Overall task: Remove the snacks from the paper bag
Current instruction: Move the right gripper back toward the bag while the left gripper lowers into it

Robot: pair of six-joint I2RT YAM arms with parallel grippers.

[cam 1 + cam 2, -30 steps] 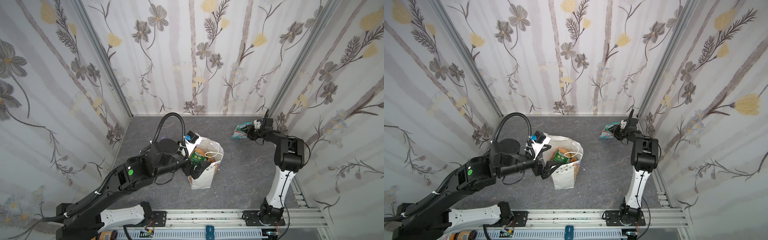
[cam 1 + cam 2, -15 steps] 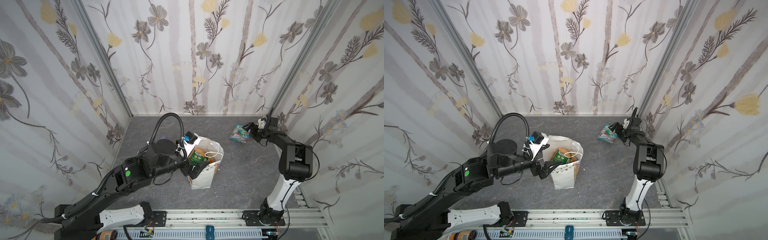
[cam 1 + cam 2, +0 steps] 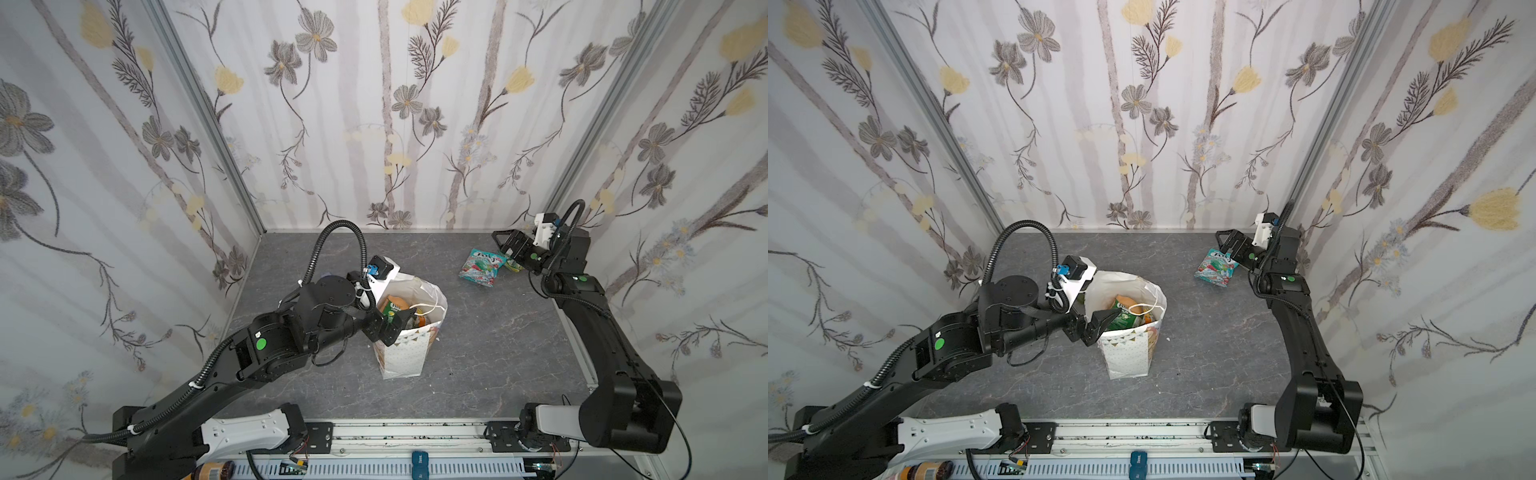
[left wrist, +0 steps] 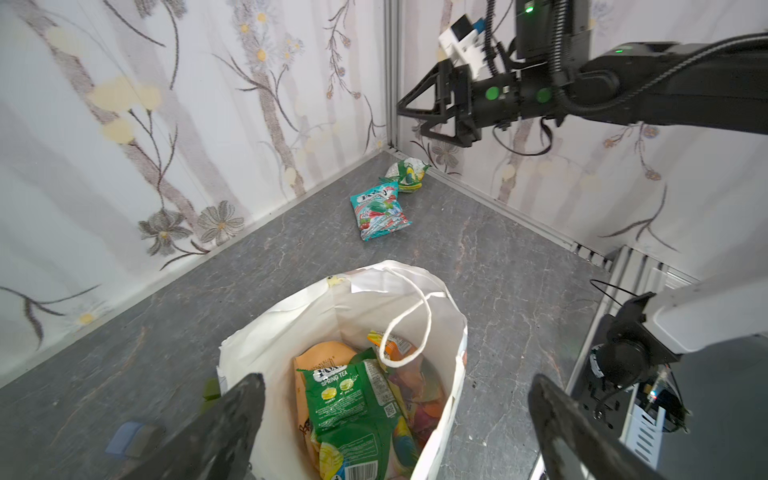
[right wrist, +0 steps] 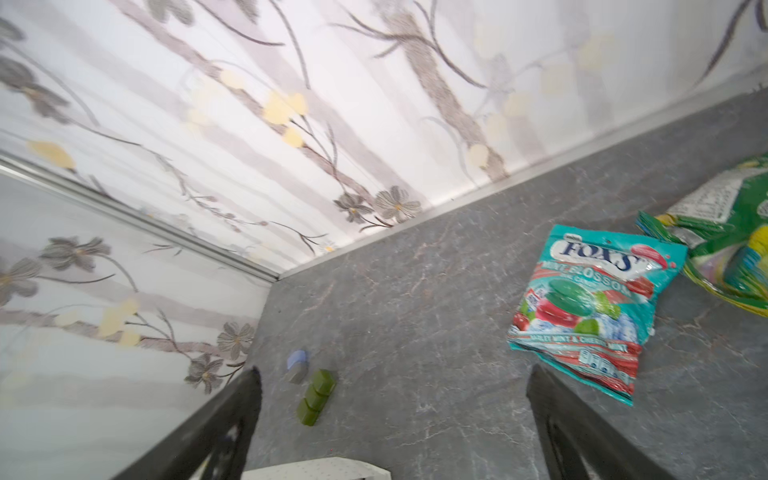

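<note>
The right gripper (image 3: 500,244) had released the teal Fox's packet (image 3: 482,266), now on the counter (image 3: 478,332) well below its wide jaws. The left gripper (image 3: 394,328), also wide, hovered at the paper bag (image 3: 405,357) mouth; more snacks (image 4: 345,399) remained inside.
</note>
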